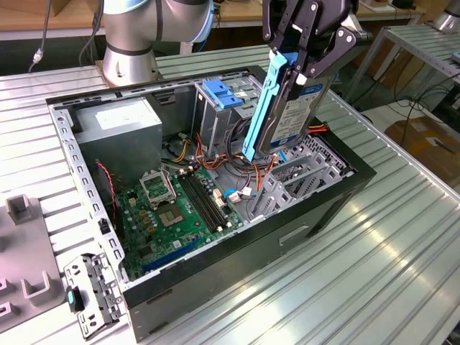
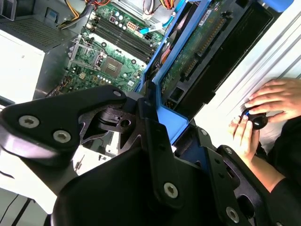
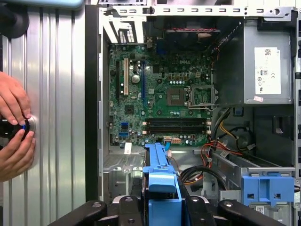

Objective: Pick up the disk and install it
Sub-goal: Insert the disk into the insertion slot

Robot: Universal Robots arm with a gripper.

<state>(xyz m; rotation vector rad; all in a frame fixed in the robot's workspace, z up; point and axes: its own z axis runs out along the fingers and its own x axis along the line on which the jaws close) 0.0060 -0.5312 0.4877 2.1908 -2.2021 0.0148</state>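
The disk (image 1: 296,115) hangs tilted on edge above the open computer case (image 1: 237,266), its white label with a blue band facing the exterior view's right. A light blue plastic rail (image 1: 260,108) runs along its edge. My gripper (image 1: 305,68) is shut on the disk's upper end. In the second wrist view the disk's green circuit-board underside (image 2: 197,52) shows past the black fingers (image 2: 155,136). In the first wrist view its blue carrier (image 3: 162,183) sits between the finger links, over the case's drive area.
Inside the case lie a green motherboard (image 1: 172,215), a grey power-supply box (image 1: 118,126) and a metal cage with a blue handle (image 1: 219,108). Loose cables (image 1: 244,172) cross under the disk. A person's hands (image 3: 11,122) work a dark knob on the ribbed table beside the case.
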